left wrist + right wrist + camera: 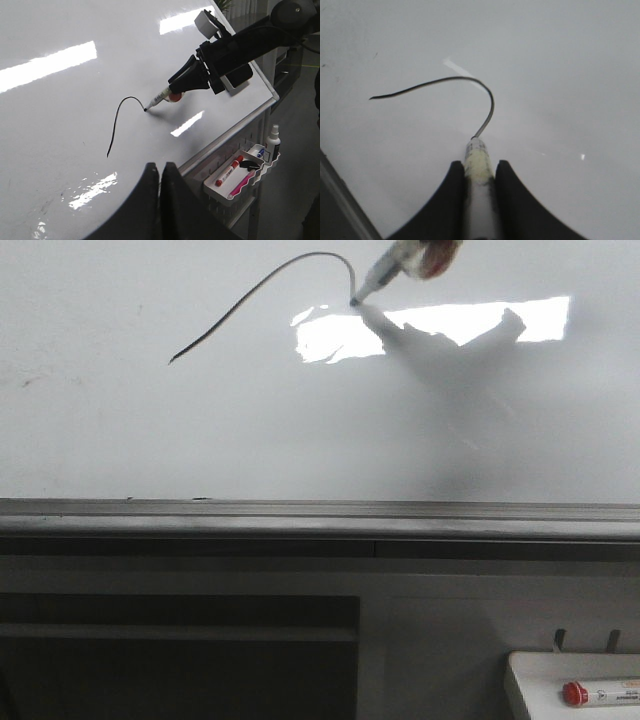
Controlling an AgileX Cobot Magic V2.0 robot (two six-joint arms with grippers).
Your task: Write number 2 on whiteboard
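Observation:
The whiteboard point(150, 430) fills the upper half of the front view, glossy white with a bright reflection. The number 2 point(262, 285) shows as one thin black line: a slanted stroke that rises to a curved top and ends at the pen tip. It also shows in the left wrist view point(117, 112) and the right wrist view point(445, 80). My right gripper point(480, 172) is shut on a white marker point(479, 165), whose tip touches the board at the line's end point(385, 275). My left gripper point(160, 172) is shut and empty, held off the board's lower part.
A grey metal rail point(300, 512) runs along the board's lower edge. A small white tray point(540, 670) hangs below at the right with a red-capped marker point(600, 695). In the left wrist view it also holds a pink pen point(240, 184), beside a spray bottle point(273, 140).

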